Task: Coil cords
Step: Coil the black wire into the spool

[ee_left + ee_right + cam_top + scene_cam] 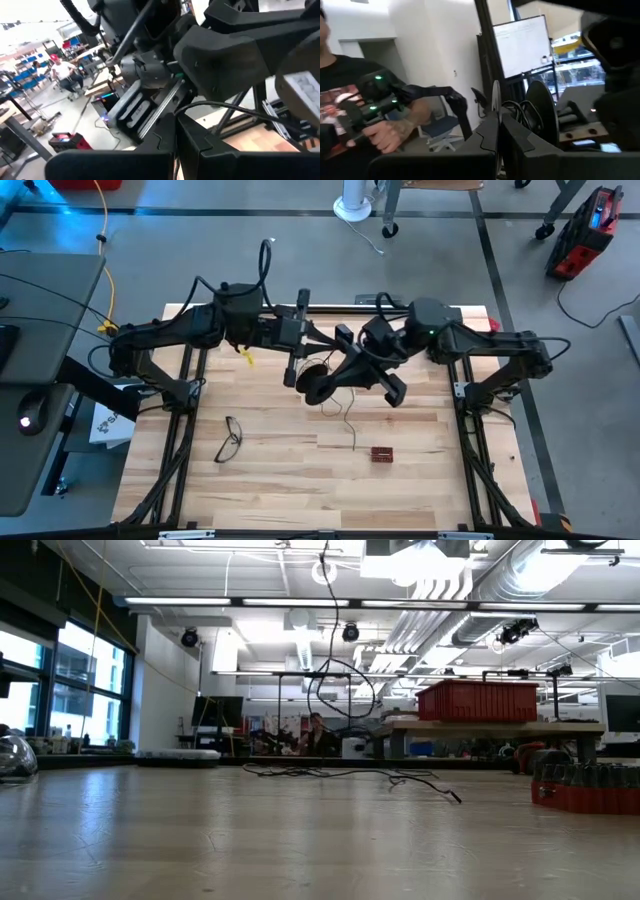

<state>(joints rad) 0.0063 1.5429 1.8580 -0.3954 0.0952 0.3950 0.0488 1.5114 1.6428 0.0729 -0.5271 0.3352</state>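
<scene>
The cord is a very thin dark wire partly wound on a small round black reel (316, 385) (540, 114). My right gripper (328, 380) (497, 150) is shut on the reel, high above the table's middle. From there the wire hangs in a loop (345, 690). Its loose end (350, 420) (350, 774) lies slack on the wood. My left gripper (343, 336) (175, 150) is shut, level, right beside the reel. The wire shows between its fingers. My right gripper pinches the rim of one thin flange of the reel (496, 107) between its two fingers, coming roughly level from the table's right. The reel stands on edge, lifted clear of the table, with wound wire (517, 111) between its flanges.
Black-framed eyeglasses (229, 438) lie near the table's left front. A small dark red block (381, 454) (585, 790) sits right of centre, near the front. A person's hands with a dark handset (375, 112) show beyond the table.
</scene>
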